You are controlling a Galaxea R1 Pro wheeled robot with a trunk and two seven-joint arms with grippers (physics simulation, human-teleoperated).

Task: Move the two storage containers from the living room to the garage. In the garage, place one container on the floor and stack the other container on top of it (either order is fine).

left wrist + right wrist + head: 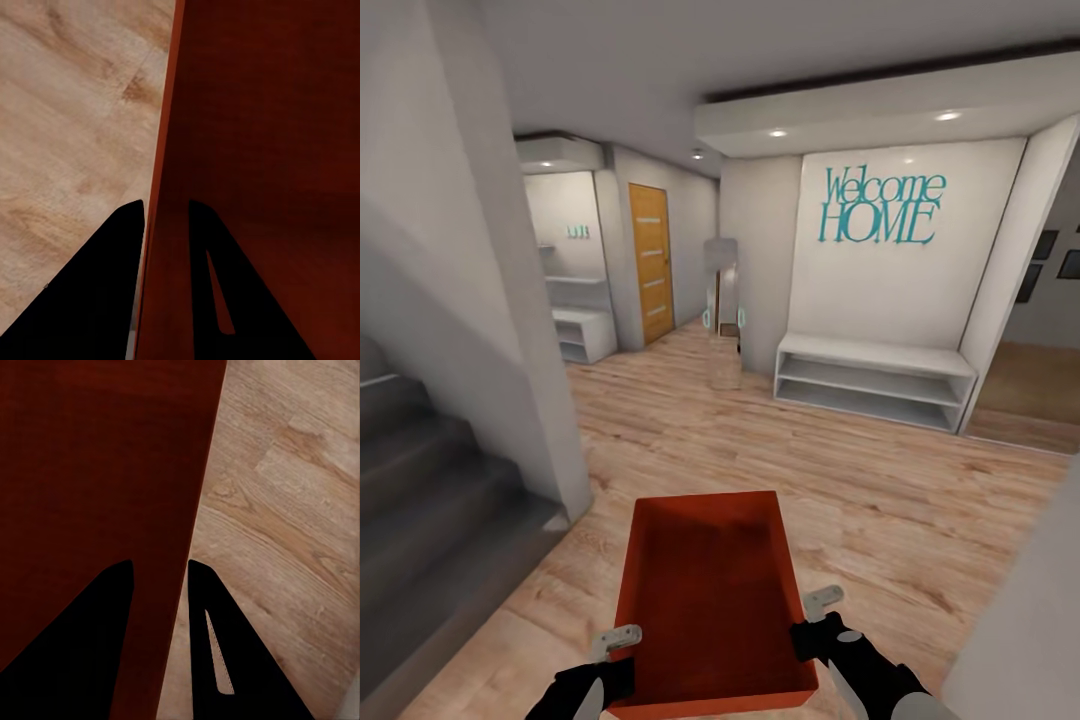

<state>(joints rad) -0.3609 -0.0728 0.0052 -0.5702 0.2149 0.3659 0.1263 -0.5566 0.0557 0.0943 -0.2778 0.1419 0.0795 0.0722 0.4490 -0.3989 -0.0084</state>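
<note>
Over wood-plank flooring (pixel 760 450), both hands grip the storage container (pixel 710 590); wrist views show straddled walls.

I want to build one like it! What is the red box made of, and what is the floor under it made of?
The storage container looks like smooth, matte red-orange plastic: thin, plain walls with no grain or seams, though painted metal can't be ruled out. Each wall is pinched between the fingers of a gripper. The floor looks like light wood planks, going by the grain streaks and long board lines.
</note>
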